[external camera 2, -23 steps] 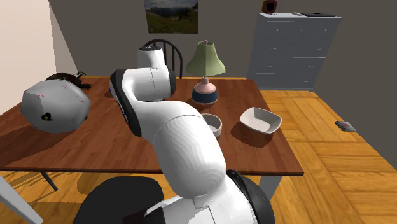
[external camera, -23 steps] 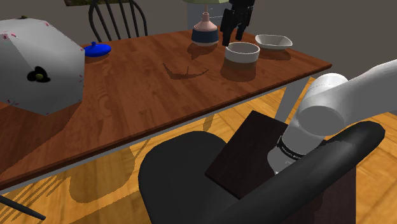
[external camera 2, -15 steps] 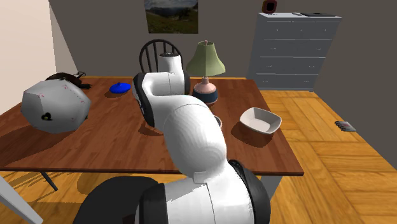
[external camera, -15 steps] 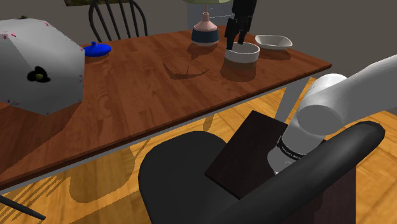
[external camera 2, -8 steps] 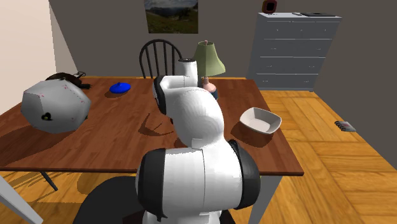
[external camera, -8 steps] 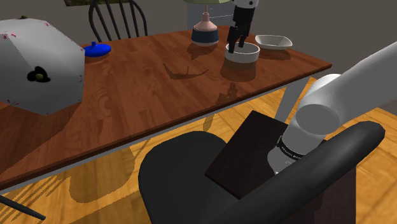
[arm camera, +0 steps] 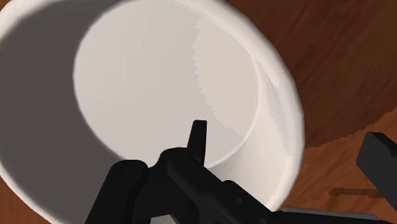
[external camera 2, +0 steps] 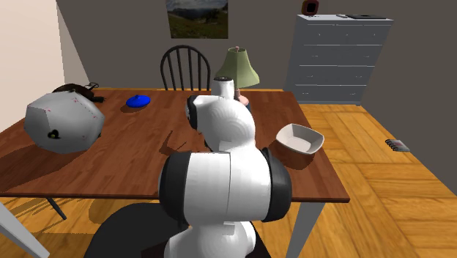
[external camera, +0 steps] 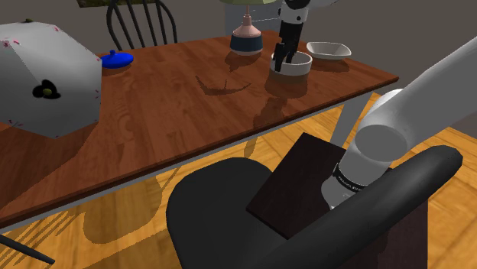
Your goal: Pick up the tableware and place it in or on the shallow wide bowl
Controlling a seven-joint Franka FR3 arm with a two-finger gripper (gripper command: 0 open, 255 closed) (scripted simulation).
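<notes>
Round white bowl (external camera: 300,66): upright on the wooden table (external camera: 176,107), close to the short end at the shoulder view's right, a little in from that edge. Plain white, deep, straight wall. Base is on the tabletop, not lifted.

Gripper (external camera: 283,59): pointing down, at the bowl's rim on the side at the shoulder view's left. In the wrist view the hand is spread wide. One finger (arm camera: 198,137) is inside the bowl, the other is outside, and the bowl wall stands between them. Neither pad visibly presses the wall, so no grip.

Shallow wide bowl (external camera: 329,50): white, squarish with rounded corners. It sits just past the round bowl, nearer the same short end edge. The two are near each other, not touching.

Lamp (external camera: 246,37): pink and dark blue base, green shade. It stands near the table's far long edge, beside the round bowl on the shoulder view's left.

Further along the far long edge:
- A small flat blue object (external camera: 116,59) lies near the edge.
- A dark spindle-back chair (external camera: 141,21) stands behind it.

Table's opposite end: a big grey faceted object (external camera: 46,76) with small pink marks and a black spot on one face.

Near long edge: a black office chair (external camera: 222,218) is pushed up to it, with the arm's dark stand (external camera: 302,183) next to it.

Second exterior view:
- The white arm (external camera 2: 220,168) covers the table's middle and the round bowl.
- A grey dresser (external camera 2: 340,55) stands against the wall past the table's short end.
- A framed picture (external camera 2: 196,16) hangs on the wall above the spindle-back chair.
- The floor is wood plank.
</notes>
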